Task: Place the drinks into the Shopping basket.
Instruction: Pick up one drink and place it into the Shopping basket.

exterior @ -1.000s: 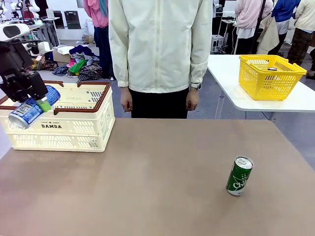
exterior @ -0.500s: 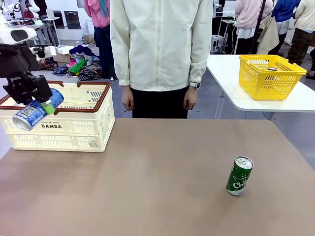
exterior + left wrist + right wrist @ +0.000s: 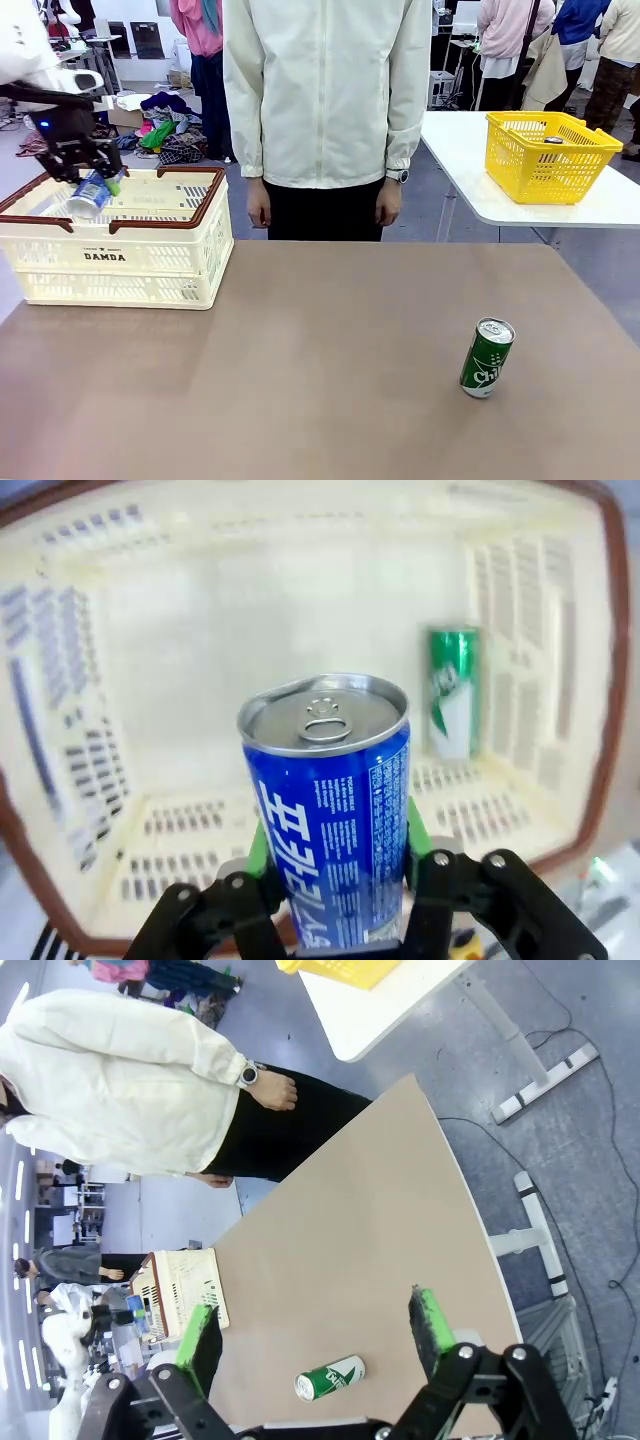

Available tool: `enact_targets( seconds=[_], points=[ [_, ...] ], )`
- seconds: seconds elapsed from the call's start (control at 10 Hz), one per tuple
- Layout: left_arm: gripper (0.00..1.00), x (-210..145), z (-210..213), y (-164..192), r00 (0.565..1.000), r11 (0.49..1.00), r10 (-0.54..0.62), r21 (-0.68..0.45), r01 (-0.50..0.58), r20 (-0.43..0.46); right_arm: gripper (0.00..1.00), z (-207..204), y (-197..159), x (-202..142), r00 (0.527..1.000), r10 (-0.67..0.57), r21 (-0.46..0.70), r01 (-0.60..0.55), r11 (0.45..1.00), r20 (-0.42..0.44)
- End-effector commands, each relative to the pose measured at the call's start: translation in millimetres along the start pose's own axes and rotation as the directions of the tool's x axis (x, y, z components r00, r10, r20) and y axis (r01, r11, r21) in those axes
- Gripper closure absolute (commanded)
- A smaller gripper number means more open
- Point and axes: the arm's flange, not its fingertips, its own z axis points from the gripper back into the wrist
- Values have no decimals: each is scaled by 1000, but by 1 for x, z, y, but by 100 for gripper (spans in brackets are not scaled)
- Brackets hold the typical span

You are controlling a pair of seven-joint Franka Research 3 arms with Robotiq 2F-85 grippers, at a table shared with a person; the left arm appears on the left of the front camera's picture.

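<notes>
Left gripper (image 3: 335,855): clenched on the blue can (image 3: 328,810), one green pad against each side of the can's lower body; bottom end stuck out past the fingertips.
Blue can, place: held tilted at rim height over the left part of the white basket (image 3: 150,265), not touching its floor.
Basket: stood at the table's (image 3: 300,390) far left; green can in the basket (image 3: 453,692) lay near one wall.
Person (image 3: 325,90): stood at the far side, arms hanging.
Green can on the table (image 3: 487,357): upright, slightly leaning, right of the middle, well apart from the basket.
Right gripper (image 3: 315,1338): jaws spread wide, nothing between the pads; high above the table.
</notes>
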Motion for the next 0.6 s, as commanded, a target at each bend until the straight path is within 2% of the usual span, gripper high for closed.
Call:
enact_targets(
  seconds=[0.0, 0.2, 0.5],
  points=[
    [100, 29, 14, -9, 998, 998, 56, 33, -55, -31, 0, 0, 3, 2, 1000, -3, 13, 3, 1000, 8],
    [100, 42, 1, -1, 993, 998, 60, 12, -59, -104, 0, 0, 3, 2, 1000, -3, 13, 3, 1000, 8],
    [100, 34, -11, -2, 988, 998, 52, 25, -49, -143, 0, 0, 3, 2, 1000, -3, 13, 3, 1000, 8]
  ],
)
